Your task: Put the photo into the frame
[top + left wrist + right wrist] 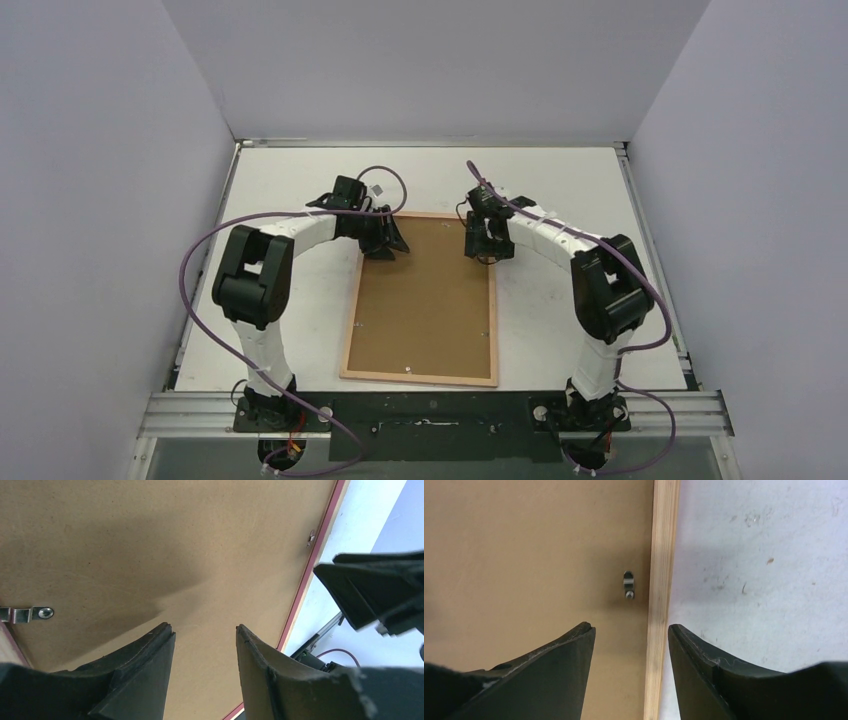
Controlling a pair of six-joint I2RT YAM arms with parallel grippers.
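Frame (349,318) lay back-up mid-table, long axis away from the bases, photo unseen; right gripper (631,628), jaws apart and empty, straddled its right rail beside a clip (628,584), left gripper (204,628) likewise unclenched over the backing board (150,540).

The frame (663,555) shows pale bare wood with straight grain, and the brown backing board (524,555) looks like smooth matt fibreboard with a small clip (25,614) of shiny metal. The white surface (764,605) is matt and flecked with scuffs. The right pincer (630,630) is dull black plastic, worn rough at its edges.
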